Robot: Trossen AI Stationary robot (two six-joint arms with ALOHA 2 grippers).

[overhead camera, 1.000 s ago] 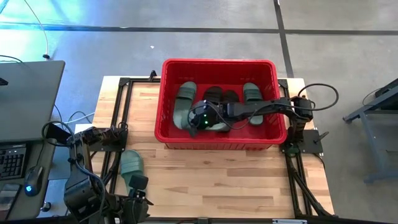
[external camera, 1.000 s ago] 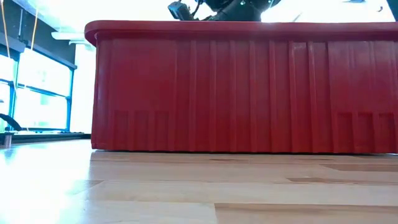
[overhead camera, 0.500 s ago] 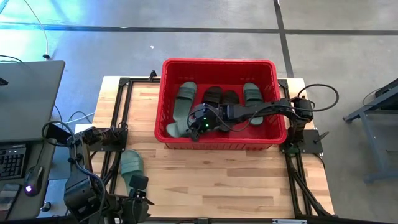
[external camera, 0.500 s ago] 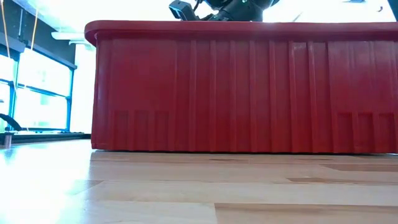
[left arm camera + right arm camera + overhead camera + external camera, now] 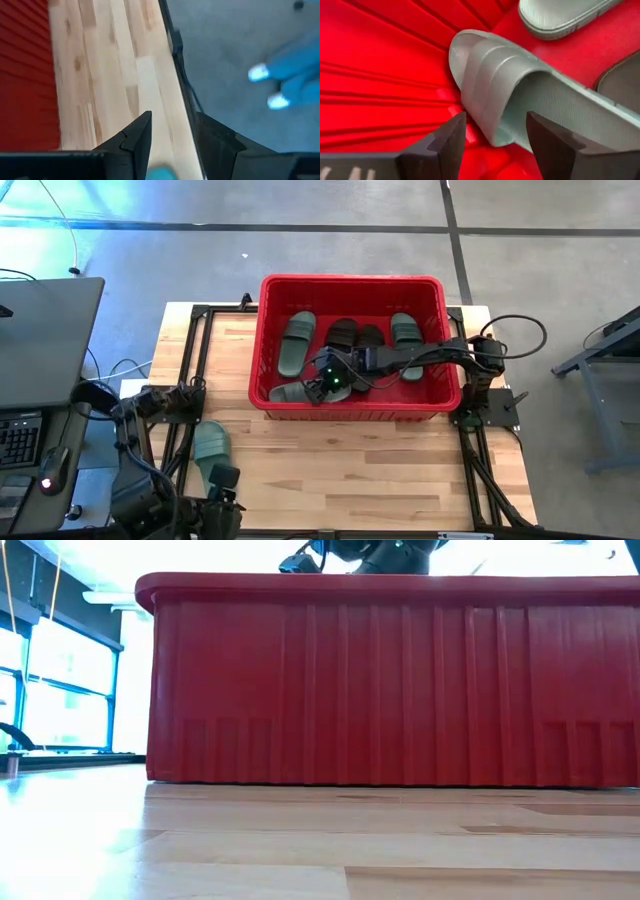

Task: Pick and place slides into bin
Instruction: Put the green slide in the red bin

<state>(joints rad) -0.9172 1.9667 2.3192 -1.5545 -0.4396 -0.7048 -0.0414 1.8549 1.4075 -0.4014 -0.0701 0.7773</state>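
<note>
Right, from my station the right gripper (image 5: 318, 383) sits low inside the red bin (image 5: 352, 284) near its front wall, fingers (image 5: 445, 142) spread apart and holding nothing — a green slide (image 5: 520, 102) lies just ahead of them on the bin floor. Two more green slides and two black ones lie further back. The last green slide (image 5: 211, 446) rests on the table beside the left gripper (image 5: 172, 145), whose fingers stand open.

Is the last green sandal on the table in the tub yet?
No. One green slide lies on the wooden table, outside the red bin, near the left gripper.
</note>
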